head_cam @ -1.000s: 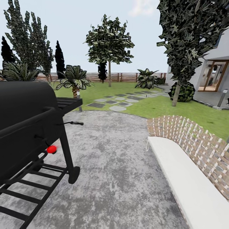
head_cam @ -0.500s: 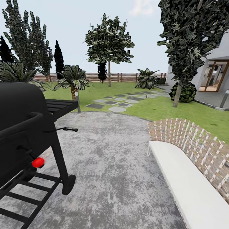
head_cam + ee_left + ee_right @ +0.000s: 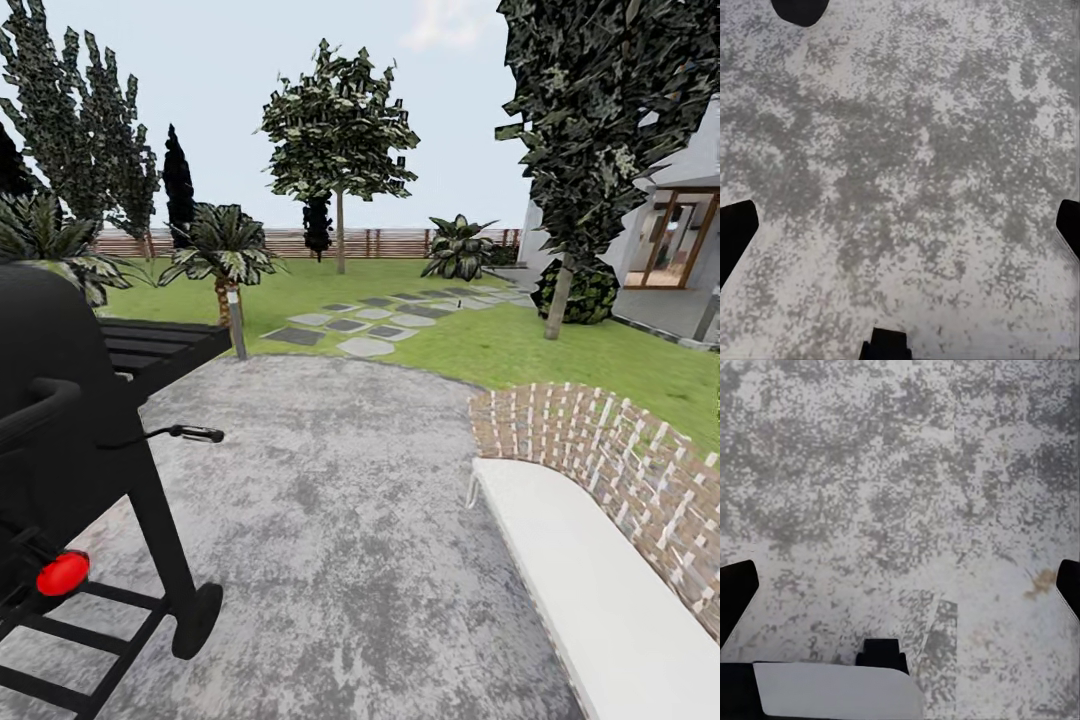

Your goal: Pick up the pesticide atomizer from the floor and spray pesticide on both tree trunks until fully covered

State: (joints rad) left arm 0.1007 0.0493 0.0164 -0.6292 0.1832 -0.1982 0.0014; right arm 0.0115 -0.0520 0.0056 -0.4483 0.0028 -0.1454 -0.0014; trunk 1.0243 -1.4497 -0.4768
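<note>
The garden lawn (image 3: 470, 345) lies beyond the round paved patio (image 3: 340, 500). Far across the grass, before the slatted fence (image 3: 390, 242), stands a tree (image 3: 338, 125) on a straight bare trunk (image 3: 340, 235). A bigger tree (image 3: 600, 100) rises at the right on a leaning pale trunk (image 3: 556, 296). The pesticide atomizer is out of view. My left gripper (image 3: 900, 232) hangs open over mottled grey paving, with nothing between its dark fingertips (image 3: 735, 236). My right gripper (image 3: 900, 592) is also open over paving.
A black barbecue grill (image 3: 80, 440) with a red knob (image 3: 62, 572) stands close at the left. A white bench (image 3: 590, 590) with a curved woven backrest lines the right. Grey stepping stones (image 3: 365, 322) cross the lawn. Short palms (image 3: 222, 250) stand at the left, a house (image 3: 680, 230) at the right.
The whole view has shifted: the camera has moved forward over the patio, so the grill has slid left and down in the picture. Nothing in the garden itself has moved.
</note>
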